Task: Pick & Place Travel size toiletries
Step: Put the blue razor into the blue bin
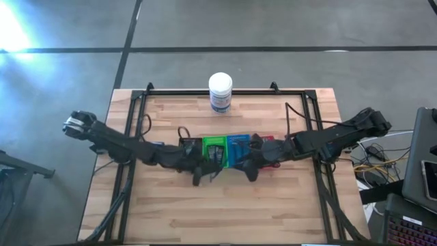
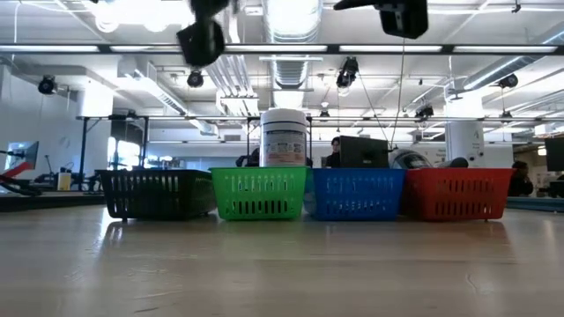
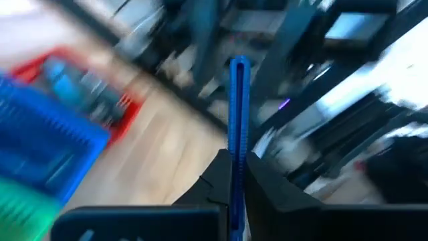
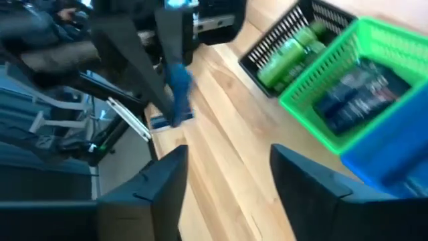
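Looking down from the high view, we see both arms meeting near the table's middle, just in front of a row of four trays. The left gripper (image 1: 198,176) sits before the black tray (image 2: 159,194) and the green tray (image 2: 260,194); the right gripper (image 1: 250,172) sits before the blue tray (image 2: 357,194) and the red tray (image 2: 456,194).

In the left wrist view, we note the left gripper (image 3: 231,194) closed on a thin blue stick (image 3: 239,127), which stands up between the two dark fingers (image 3: 267,191) and rises clear above them. From the right wrist view, the same blue stick (image 4: 179,94) shows in the far gripper, held above bare wood in front of the black tray.

We find the right gripper (image 4: 227,181) with its fingers spread apart and nothing between them.

The right wrist view shows bright green packets (image 4: 289,55) lying in the black tray and small dark packs (image 4: 361,97) lying in the green tray. In the left wrist view, blurred items (image 3: 77,84) lie in the red tray; we cannot tell what they are.

A large white jar (image 1: 220,91) with a blue label stands upright behind the trays, near the far edge of the table (image 1: 225,219).
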